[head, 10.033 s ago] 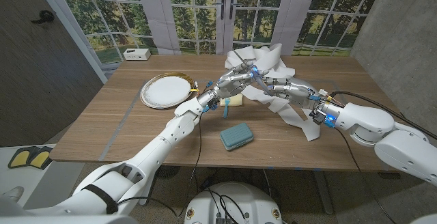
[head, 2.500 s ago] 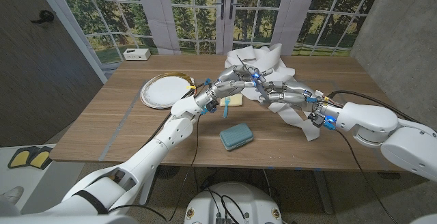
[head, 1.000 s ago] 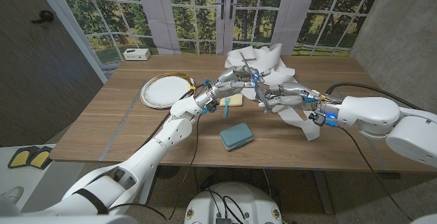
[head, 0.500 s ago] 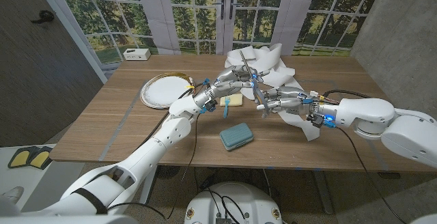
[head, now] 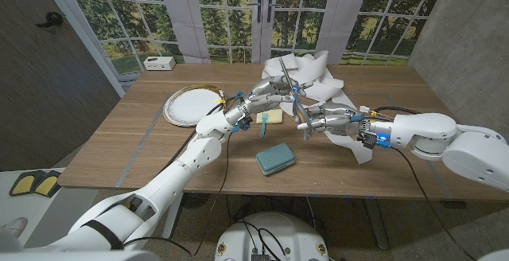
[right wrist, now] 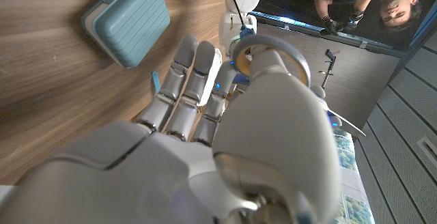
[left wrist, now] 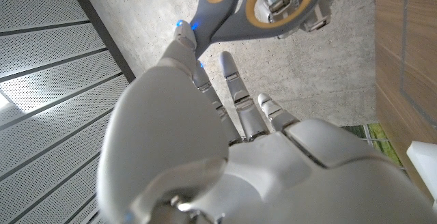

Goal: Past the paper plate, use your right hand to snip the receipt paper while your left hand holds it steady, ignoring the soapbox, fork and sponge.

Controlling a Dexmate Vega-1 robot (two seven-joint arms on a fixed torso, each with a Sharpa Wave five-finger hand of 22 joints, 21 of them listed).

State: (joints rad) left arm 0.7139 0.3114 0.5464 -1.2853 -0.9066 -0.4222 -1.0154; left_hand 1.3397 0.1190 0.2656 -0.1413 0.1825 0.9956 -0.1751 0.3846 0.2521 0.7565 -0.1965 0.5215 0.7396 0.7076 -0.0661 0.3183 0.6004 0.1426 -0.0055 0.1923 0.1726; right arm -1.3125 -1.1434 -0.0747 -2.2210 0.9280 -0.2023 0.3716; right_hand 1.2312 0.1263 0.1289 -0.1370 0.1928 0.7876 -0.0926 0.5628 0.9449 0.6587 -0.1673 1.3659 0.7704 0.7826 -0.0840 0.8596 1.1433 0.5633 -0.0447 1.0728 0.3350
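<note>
Right hand (head: pixel 318 119): raised over mid-table, fingers through the orange-lined loops of the scissors (head: pixel 301 106), blades angled up toward the paper (head: pixel 314 74). The left wrist view shows the loops (left wrist: pixel 263 2) gripped; whether the blades are parted I cannot tell.

Left hand (head: pixel 266 95): lifted, fingers gripping the scissors near the pivot. No strip shows in its fingers.

Paper: crumpled white heap at the far middle of the table (head: pixel 143 146), a tail running forward under the right arm.

Plate (head: pixel 191 105): left of the hands, near the left forearm.

Soapbox (head: pixel 275 158): teal, toward the table's front edge, apart from both hands — also in the right wrist view (right wrist: pixel 126 20).

Sponge (head: pixel 272 117): yellow, under the left wrist.

Handling note, as judged: the left hand should hold a strip taut and clear of the heap; the blades should open, straddle that strip close to the holding fingers without touching them, then close square across it. Slack paper would likely fold rather than cut.
</note>
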